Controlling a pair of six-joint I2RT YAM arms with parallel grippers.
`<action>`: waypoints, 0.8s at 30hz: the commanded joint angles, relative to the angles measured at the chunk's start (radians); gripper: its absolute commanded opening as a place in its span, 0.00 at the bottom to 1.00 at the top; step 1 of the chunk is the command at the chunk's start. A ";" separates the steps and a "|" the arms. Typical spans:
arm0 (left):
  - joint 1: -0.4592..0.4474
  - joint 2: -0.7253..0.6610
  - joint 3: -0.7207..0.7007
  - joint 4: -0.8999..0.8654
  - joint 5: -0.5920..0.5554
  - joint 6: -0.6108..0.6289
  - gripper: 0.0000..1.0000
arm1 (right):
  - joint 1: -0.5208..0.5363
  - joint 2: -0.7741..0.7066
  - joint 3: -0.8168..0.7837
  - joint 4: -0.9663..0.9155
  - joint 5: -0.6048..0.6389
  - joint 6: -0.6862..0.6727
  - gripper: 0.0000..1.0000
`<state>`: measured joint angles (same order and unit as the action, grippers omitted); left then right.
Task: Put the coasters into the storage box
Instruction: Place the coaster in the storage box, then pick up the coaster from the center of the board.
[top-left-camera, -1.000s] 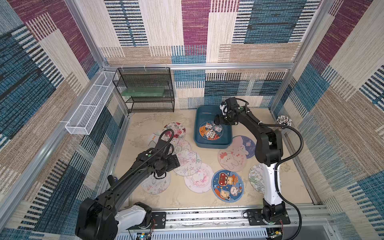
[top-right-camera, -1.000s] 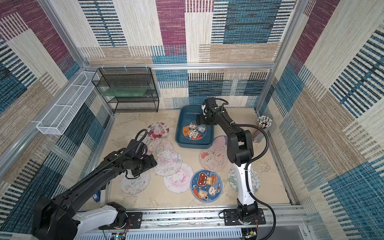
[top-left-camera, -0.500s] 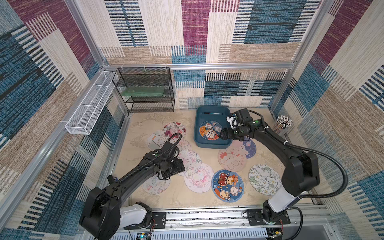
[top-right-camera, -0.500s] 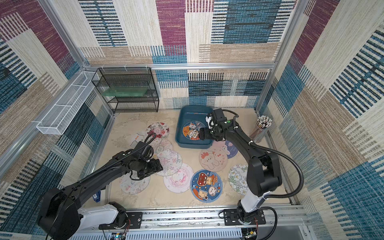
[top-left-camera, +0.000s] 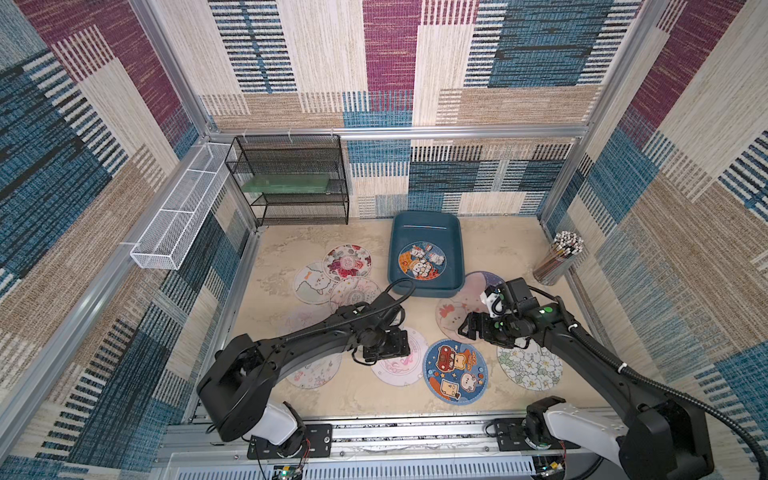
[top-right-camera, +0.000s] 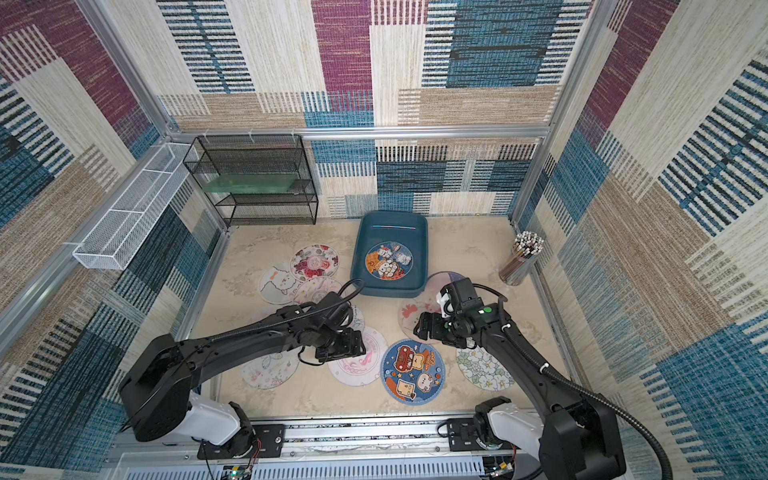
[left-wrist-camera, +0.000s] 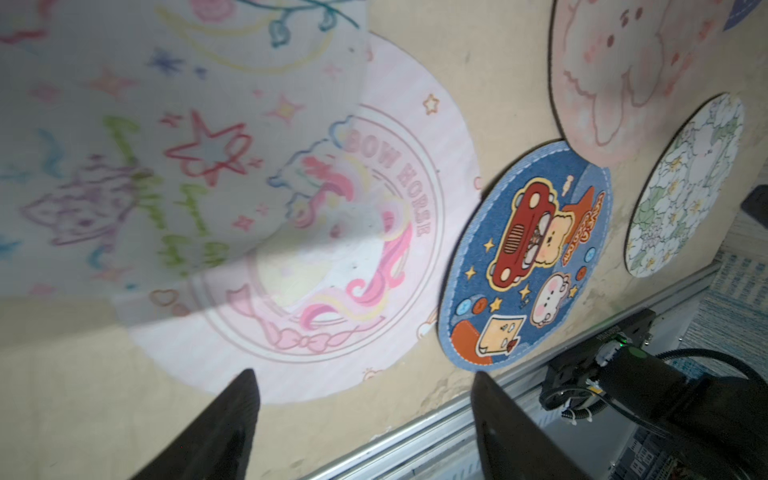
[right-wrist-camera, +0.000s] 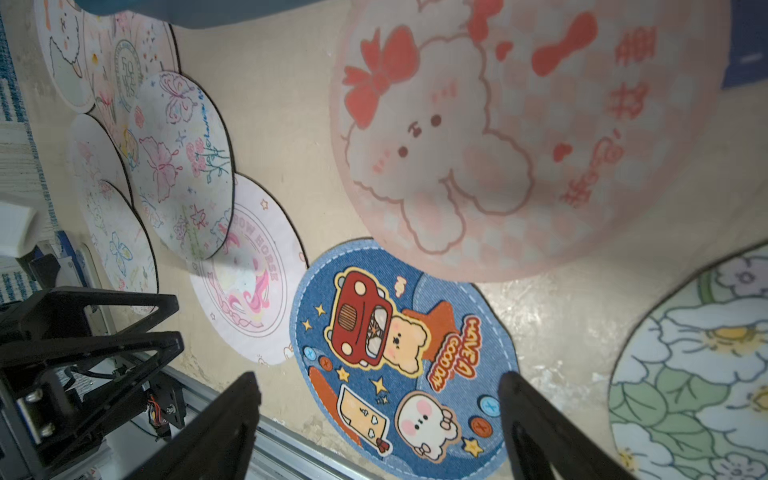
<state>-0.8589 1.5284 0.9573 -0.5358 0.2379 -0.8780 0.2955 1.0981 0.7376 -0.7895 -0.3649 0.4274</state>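
The teal storage box (top-left-camera: 426, 218) stands at the back with one cartoon coaster (top-left-camera: 422, 259) lying flat in it. Several coasters lie on the floor. Among them are a blue car-and-bear one (top-left-camera: 455, 371), a pink "Bow Horse" one (left-wrist-camera: 332, 249), a pink bunny one (right-wrist-camera: 498, 145) and a white flower one (top-left-camera: 528, 365). My left gripper (left-wrist-camera: 363, 372) hangs open and empty just above the Bow Horse coaster's edge. Over the blue coaster (right-wrist-camera: 403, 353), my right gripper (right-wrist-camera: 379, 376) is open and empty, at the bunny coaster's near edge in both top views.
A black wire rack (top-left-camera: 291, 183) stands at the back left. A white mesh tray (top-left-camera: 178, 212) hangs on the left wall, and a cup of pencils (top-left-camera: 559, 257) stands at the back right. More overlapping coasters (top-left-camera: 332, 278) lie left of the box. A metal rail (top-left-camera: 374, 428) runs along the front.
My right arm has drawn back from the storage box toward the front, to over the blue coaster. My left arm has shifted right and forward onto the Bow Horse coaster.
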 joint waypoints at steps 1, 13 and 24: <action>-0.062 0.058 0.041 0.047 -0.038 -0.095 0.78 | -0.016 -0.047 -0.037 -0.025 -0.036 0.029 0.92; -0.218 0.201 0.162 0.091 -0.165 -0.155 0.71 | -0.043 -0.274 -0.209 -0.116 -0.045 0.115 0.88; -0.216 0.320 0.346 -0.056 -0.221 -0.012 0.68 | -0.011 -0.364 -0.319 -0.106 -0.046 0.183 0.88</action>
<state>-1.0760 1.8381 1.2842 -0.5285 0.0536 -0.9478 0.2760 0.7452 0.4282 -0.8963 -0.4114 0.5789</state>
